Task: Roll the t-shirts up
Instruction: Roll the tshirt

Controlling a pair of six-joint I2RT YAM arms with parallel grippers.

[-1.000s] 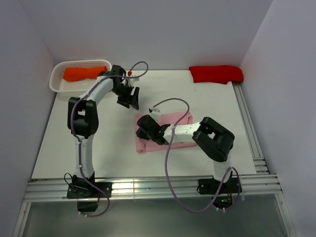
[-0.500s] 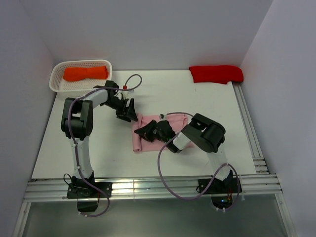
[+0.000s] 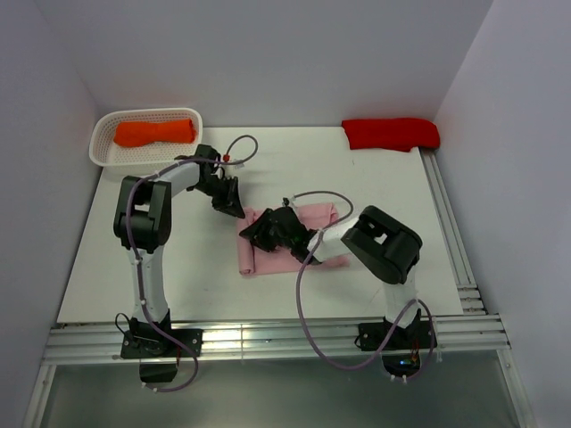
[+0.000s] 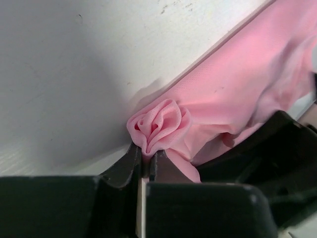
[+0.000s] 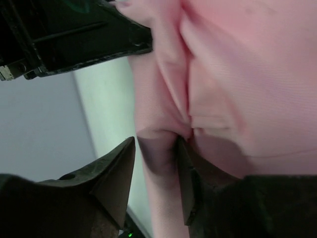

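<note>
The light pink t-shirt (image 3: 326, 215) lies mid-table, its left edge rolled into a narrow tube (image 3: 249, 259). My left gripper (image 3: 235, 208) is at the shirt's far left corner. In the left wrist view that gripper (image 4: 146, 157) is shut on a bunched fold of the pink cloth (image 4: 159, 123). My right gripper (image 3: 265, 234) sits over the shirt's left part. In the right wrist view it (image 5: 156, 148) stands open astride the rolled edge (image 5: 159, 124). One finger (image 5: 185, 173) touches the cloth, the other is close against it.
An orange t-shirt (image 3: 153, 132) lies in a white basket (image 3: 100, 148) at the back left. A bright red t-shirt (image 3: 391, 133) lies at the back right corner. A rail (image 3: 446, 223) runs along the table's right edge.
The left gripper has come down from near the basket to the pink shirt's corner and shut on it. The right gripper's jaws have opened and its arm shifted slightly.
</note>
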